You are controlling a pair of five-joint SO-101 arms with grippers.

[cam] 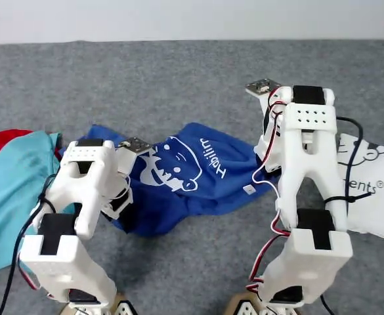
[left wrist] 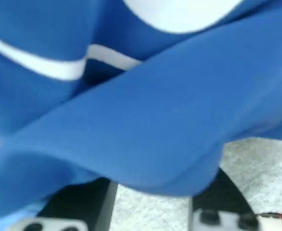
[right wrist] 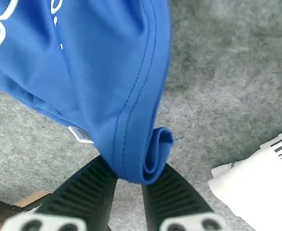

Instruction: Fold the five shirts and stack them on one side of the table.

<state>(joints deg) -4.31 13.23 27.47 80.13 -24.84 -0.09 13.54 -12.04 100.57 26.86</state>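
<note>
Over the bench (cam: 178, 79), between both hands: the middle shirt (cam: 185, 174). Hem fold pinched in the right hand (right wrist: 131, 174), the rest running across to the left hand (left wrist: 153, 192) and draped over it. Outward of the left hand, just beside it: overlapping shirts (cam: 14, 190). Outward of the right hand, near it: a flat shirt (cam: 375, 203) on the bench.

I am seeing white lettering (cam: 213, 159) running sideways across the blue shirt (cam: 192, 197), beside its white cartoon print (cam: 172, 167), and I am not reading it with any certainty from the high view. In my right wrist view only a few cut-off white strokes are showing. Black lettering (cam: 362, 186) is lying on the white shirt (cam: 375, 210), ending in a small ringed mark (cam: 379, 184). A small white tag (right wrist: 81, 134) is hanging at the blue shirt's hem, its print too tiny to read.
</note>
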